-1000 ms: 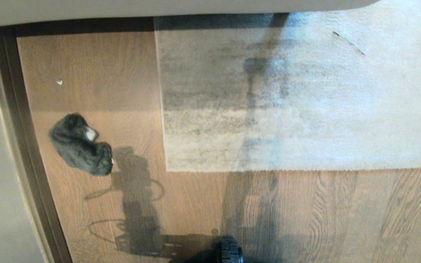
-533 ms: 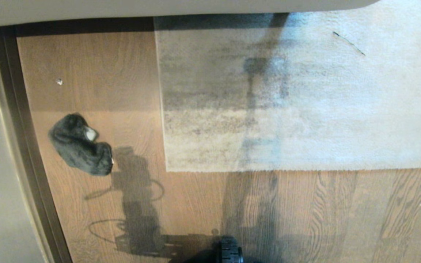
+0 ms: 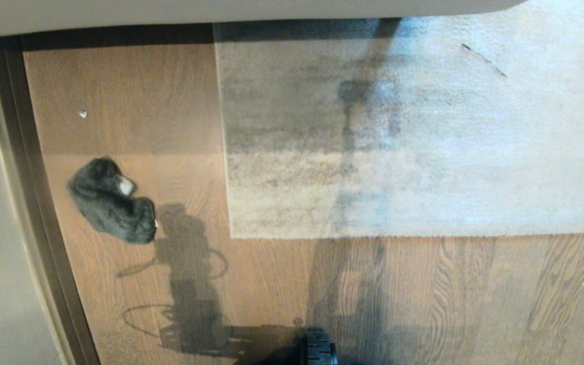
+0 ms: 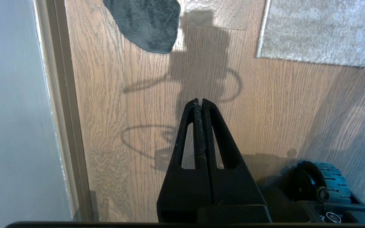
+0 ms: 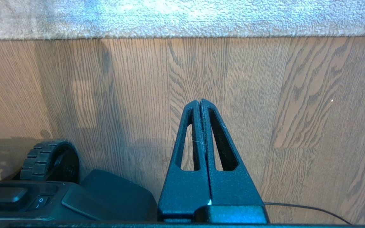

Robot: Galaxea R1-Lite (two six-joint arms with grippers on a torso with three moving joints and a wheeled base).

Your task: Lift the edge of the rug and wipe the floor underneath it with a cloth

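Cloth [image 3: 112,202] lay bunched on the floor [image 3: 135,101] as a dark grey fluffy heap, well apart from both pincers and close to the dark baseboard strip [image 3: 28,167] along the wall. Seen from the left wrist, the cloth [image 4: 146,23] sat ahead of the left gripper [image 4: 199,101] and a little off to the wall side of it, with bare planks [image 4: 106,95] between them. The left gripper was clenched, its two black fingers pressed tip to tip with nothing between them, hanging above the floor and touching nothing. Its shadow and that of a looping cable fell on the wood just beyond its tips.

The rug edge [image 3: 373,235] ran straight across the floor, lying flat, and met a second straight border at a square corner [image 3: 231,236]. From the left wrist, that corner [image 4: 258,55] stood ahead of the left gripper and to the side away from the wall, apart from the cloth.

The right gripper [image 5: 200,102] was likewise clenched and empty, fingers closed against each other, held above the wood-grain planks [image 5: 312,95]. The rug's bound border [image 5: 182,36] crossed straight ahead of its tips, with a stretch of bare floor between. A black wheel [image 5: 48,160] of the robot's base sat back beside the right gripper, and a thin cable [image 5: 306,209] trailed on the floor on its other side.
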